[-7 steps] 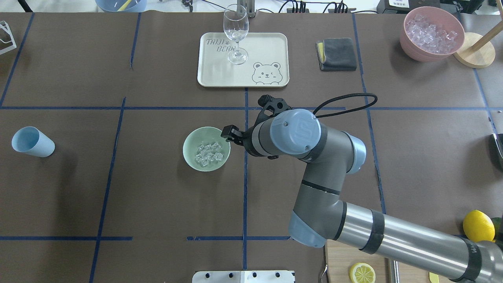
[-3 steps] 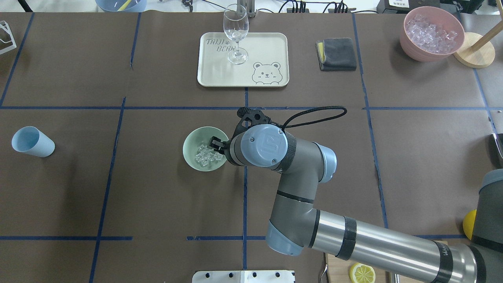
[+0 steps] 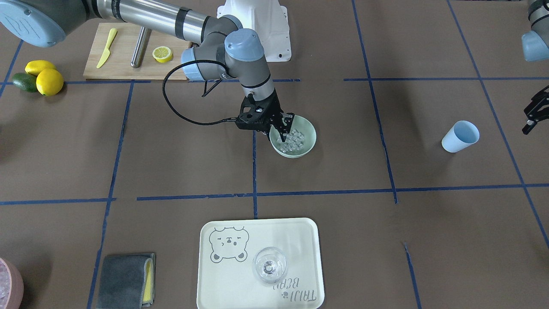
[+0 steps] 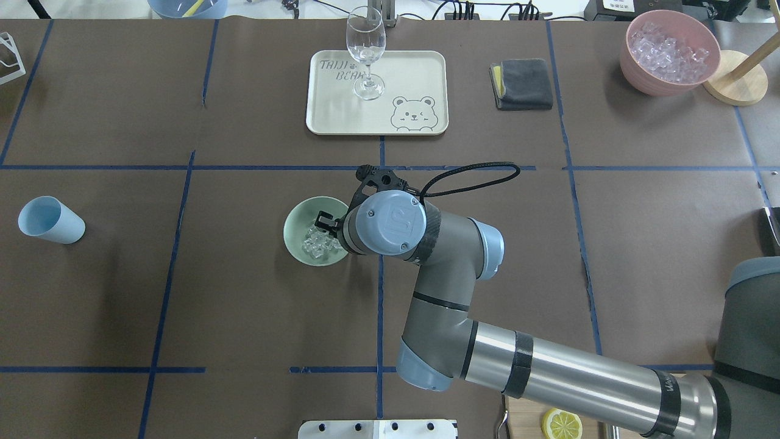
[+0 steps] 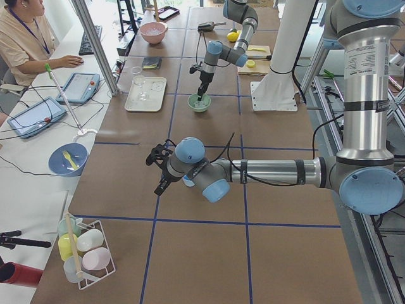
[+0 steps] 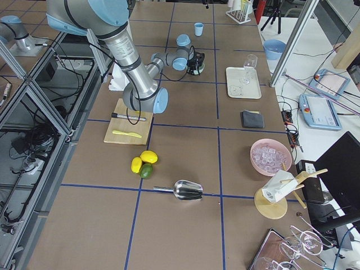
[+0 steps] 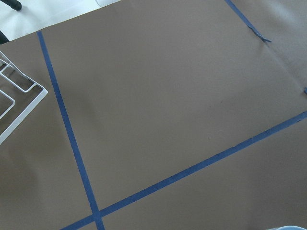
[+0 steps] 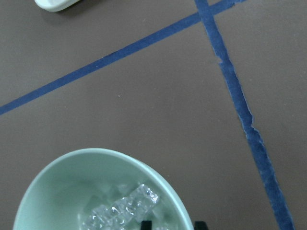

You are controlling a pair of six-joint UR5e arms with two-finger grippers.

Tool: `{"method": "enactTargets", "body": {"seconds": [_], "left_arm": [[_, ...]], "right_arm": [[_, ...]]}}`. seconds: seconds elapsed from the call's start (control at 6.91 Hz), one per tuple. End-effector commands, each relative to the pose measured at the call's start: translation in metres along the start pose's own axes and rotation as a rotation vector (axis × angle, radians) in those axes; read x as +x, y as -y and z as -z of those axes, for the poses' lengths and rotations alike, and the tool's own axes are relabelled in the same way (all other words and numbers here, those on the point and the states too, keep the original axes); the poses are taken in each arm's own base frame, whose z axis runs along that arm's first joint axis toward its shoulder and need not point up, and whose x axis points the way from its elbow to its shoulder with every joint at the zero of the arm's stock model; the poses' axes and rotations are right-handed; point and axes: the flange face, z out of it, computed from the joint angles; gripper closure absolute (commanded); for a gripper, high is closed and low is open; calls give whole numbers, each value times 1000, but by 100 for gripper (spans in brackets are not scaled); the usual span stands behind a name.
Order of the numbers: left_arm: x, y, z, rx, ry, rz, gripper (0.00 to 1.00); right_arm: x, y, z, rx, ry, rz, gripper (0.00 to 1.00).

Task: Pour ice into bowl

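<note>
The pale mint-green bowl [image 4: 297, 235] stands at the table's middle, holding a handful of clear ice cubes [image 4: 318, 242]. It also shows in the front view [image 3: 307, 146] and the right wrist view [image 8: 62, 182], with the ice [image 3: 294, 138] [image 8: 120, 211] inside. My right gripper [image 4: 323, 221] [image 3: 286, 127] is half open, closing, and low at the bowl's right rim, one fingertip [image 8: 146, 224] inside the rim and one outside. My left gripper [image 3: 532, 113] is open and empty, raised near the light blue cup [image 4: 50, 221] [image 3: 460, 136].
A cream tray [image 4: 414, 73] with a wine glass [image 4: 365, 49] lies at the back centre. A grey cloth [image 4: 523, 83] and a pink bowl of ice [image 4: 670, 55] are at back right. A cutting board [image 3: 124, 51] with a lemon slice is near the robot's base.
My right arm has swung left toward the bowl. Its gripper has gone from just outside the bowl's right rim to over the rim and the ice.
</note>
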Motion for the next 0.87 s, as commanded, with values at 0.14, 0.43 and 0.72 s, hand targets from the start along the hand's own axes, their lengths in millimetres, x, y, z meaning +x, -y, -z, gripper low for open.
{"method": "enactTargets", "body": {"seconds": [0.14, 0.43, 0.72], "left_arm": [[-1, -1, 0, 1, 0, -4, 0], [-2, -9, 2, -4, 12, 4, 0], [-3, -10, 2, -4, 15, 6, 0]], "right_arm": [[-10, 15, 33, 11, 55, -2, 100], [81, 61, 105, 16, 96, -28, 100], [180, 134, 139, -15, 21, -17, 100]]}}
